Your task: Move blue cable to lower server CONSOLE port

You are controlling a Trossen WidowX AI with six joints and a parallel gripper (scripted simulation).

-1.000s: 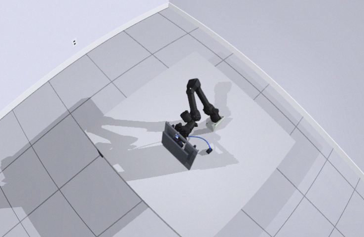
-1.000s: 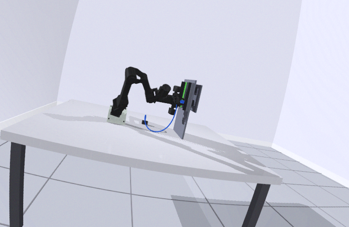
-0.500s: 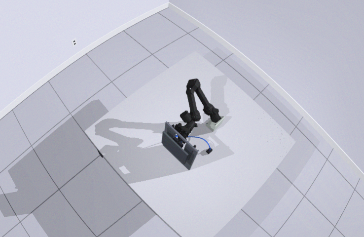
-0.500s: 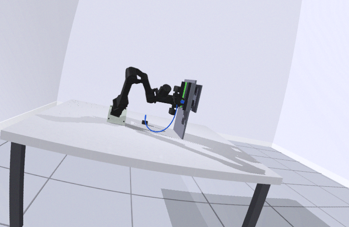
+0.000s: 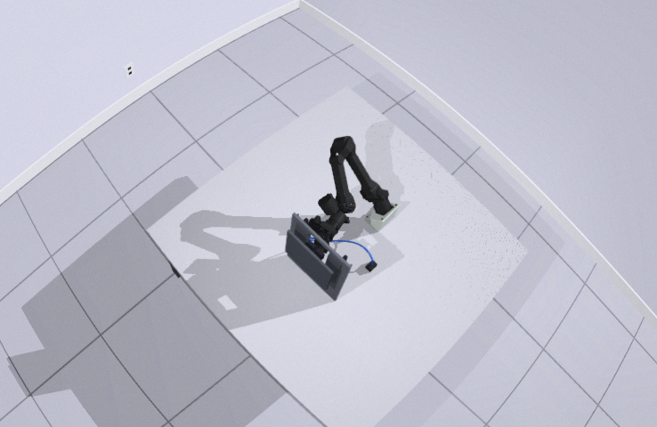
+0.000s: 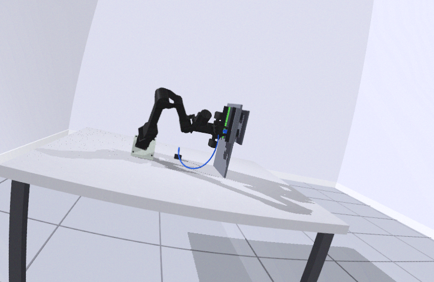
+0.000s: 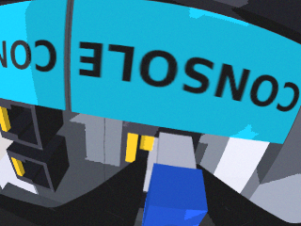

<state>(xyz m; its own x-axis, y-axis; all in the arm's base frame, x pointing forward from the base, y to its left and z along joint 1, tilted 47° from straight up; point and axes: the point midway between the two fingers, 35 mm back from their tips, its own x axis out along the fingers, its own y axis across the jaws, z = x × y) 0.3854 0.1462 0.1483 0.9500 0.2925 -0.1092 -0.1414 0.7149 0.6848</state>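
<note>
My gripper (image 6: 223, 132) (image 7: 167, 169) is shut on the blue plug. The plug (image 7: 175, 193) has a light grey nose pointing at the server face, just below a cyan label (image 7: 105, 101) that reads CONSOLE upside down. Yellow contacts (image 7: 132, 147) of a port show left of the nose. Whether the nose is inside the port, and which server this is, I cannot tell. The blue cable (image 5: 360, 245) (image 6: 193, 168) hangs in a loop from the plug. In the top view the rack panels largely hide the fingers.
A grey upright rack (image 5: 309, 267) (image 6: 220, 159) stands on the table (image 5: 349, 362) (image 6: 90, 179). Two black port housings (image 7: 23, 124) (image 7: 35, 170) stick out at left in the wrist view. A small black block (image 5: 371, 266) (image 6: 177, 156) sits at the cable's far end.
</note>
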